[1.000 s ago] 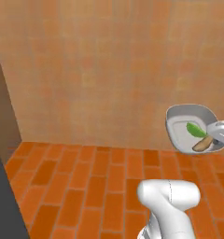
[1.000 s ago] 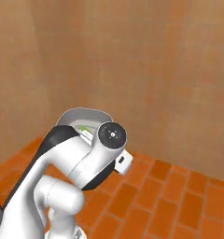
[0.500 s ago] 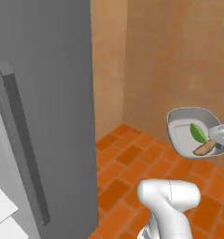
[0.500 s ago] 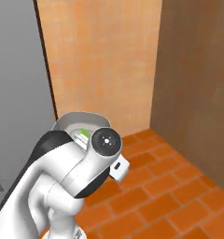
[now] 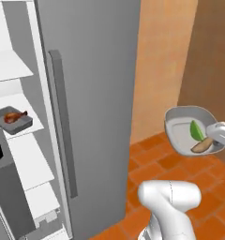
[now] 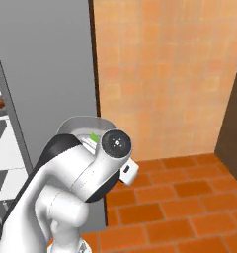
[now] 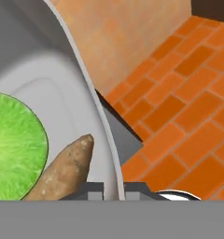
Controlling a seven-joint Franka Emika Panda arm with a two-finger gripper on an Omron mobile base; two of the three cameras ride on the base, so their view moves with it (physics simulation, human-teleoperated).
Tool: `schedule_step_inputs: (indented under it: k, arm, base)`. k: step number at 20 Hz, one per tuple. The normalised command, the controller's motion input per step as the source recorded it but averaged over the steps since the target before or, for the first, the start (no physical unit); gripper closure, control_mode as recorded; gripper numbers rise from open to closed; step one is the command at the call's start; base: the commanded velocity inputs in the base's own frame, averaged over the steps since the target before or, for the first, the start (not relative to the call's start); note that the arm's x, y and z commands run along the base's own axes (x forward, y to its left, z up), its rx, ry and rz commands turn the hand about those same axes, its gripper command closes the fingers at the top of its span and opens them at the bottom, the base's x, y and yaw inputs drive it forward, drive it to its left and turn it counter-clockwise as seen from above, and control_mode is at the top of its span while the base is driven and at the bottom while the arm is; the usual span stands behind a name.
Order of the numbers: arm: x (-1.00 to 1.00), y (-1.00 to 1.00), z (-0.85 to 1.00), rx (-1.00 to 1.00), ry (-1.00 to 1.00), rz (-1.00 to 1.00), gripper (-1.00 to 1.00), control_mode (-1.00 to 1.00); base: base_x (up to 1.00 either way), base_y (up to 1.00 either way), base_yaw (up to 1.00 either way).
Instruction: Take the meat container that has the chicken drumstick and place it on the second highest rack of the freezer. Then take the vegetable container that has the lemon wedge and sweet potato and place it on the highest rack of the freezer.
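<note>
The pincer [image 5: 216, 136] is clamped on the rim of the shallow grey vegetable container [image 5: 182, 127], held up in the air over the orange brick floor [image 5: 156, 164]. A green lemon wedge [image 7: 13, 144] and a brown sweet potato [image 7: 65, 170] lie inside, just beside the pincer. The dark tray with the chicken drumstick [image 5: 13, 119] sits on a white freezer rack [image 5: 20, 132], well apart.

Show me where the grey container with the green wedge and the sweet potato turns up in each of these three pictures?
Left base view: vegetable container at right, mid-height.
Right base view: its rim peeks above the arm, left of centre.
Hand view: close up, left half.
Shared landmark: orange brick floor.
</note>
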Motion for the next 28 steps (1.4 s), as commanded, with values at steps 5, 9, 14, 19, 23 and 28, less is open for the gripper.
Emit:
schedule_step_inputs:
  k: [5, 9, 14, 19, 23, 28]
  arm:
    - [0.0, 0.0, 0.0, 0.0, 0.0, 0.0, 1.0, 1.0]
    - [0.0, 0.0, 0.0, 0.0, 0.0, 0.0, 1.0, 1.0]
    - [0.0, 0.0, 0.0, 0.0, 0.0, 0.0, 1.0, 1.0]
    - [0.0, 0.0, 0.0, 0.0, 0.0, 0.0, 1.0, 1.0]
    - [0.0, 0.0, 0.0, 0.0, 0.0, 0.0, 1.0, 1.0]
    - [0.0, 0.0, 0.0, 0.0, 0.0, 0.0, 1.0, 1.0]
  base:
    - [0.05, 0.5, 0.44]
    - [0.08, 0.35, 0.62]
    - [0.29, 0.06, 0.41]
    - [0.33, 0.36, 0.22]
    - [0.48, 0.45, 0.38]
    - [0.19, -0.22, 0.51]
